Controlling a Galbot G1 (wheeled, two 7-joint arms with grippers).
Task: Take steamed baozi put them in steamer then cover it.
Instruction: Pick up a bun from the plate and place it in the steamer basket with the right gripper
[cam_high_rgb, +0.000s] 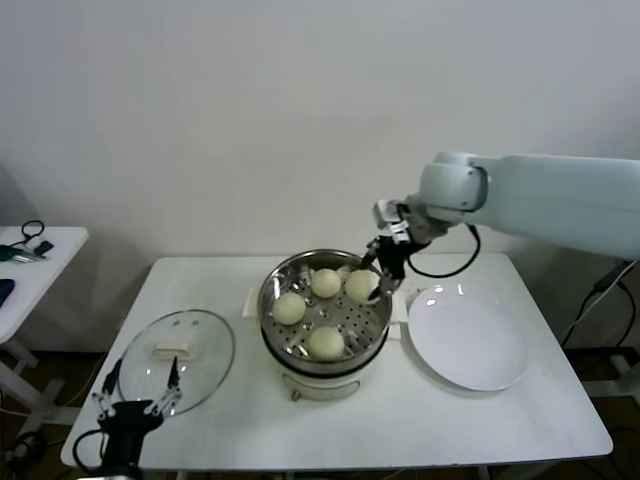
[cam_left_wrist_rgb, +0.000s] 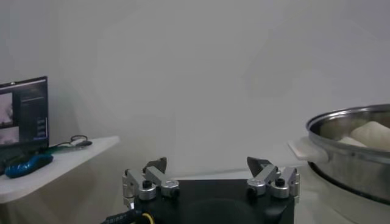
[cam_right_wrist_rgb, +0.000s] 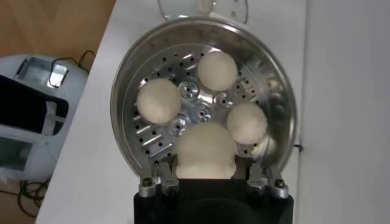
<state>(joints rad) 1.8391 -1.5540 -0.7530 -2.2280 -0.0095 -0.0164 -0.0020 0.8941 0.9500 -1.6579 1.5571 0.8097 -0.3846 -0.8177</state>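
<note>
On the white bench (cam_high_rgb: 450, 420), the round shiny steel steamer (cam_high_rgb: 278, 290) holds three pale round baozi (cam_right_wrist_rgb: 159, 100); the right gripper (cam_right_wrist_rgb: 205, 179) jaws clasp a fourth above them. The clear glass cover (cam_high_rgb: 205, 375) lies left, nearest the wide-open left gripper (cam_high_rgb: 135, 400).

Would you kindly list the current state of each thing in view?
Steamer: uncovered, three buns on its tray.
Fourth bun: above the tray, between the right gripper's jaws.
Lid: flat on the table, left of the steamer.
Plate: empty, right of the steamer.
Right gripper: shut on the fourth bun.
Left gripper: open, by the lid.
</note>
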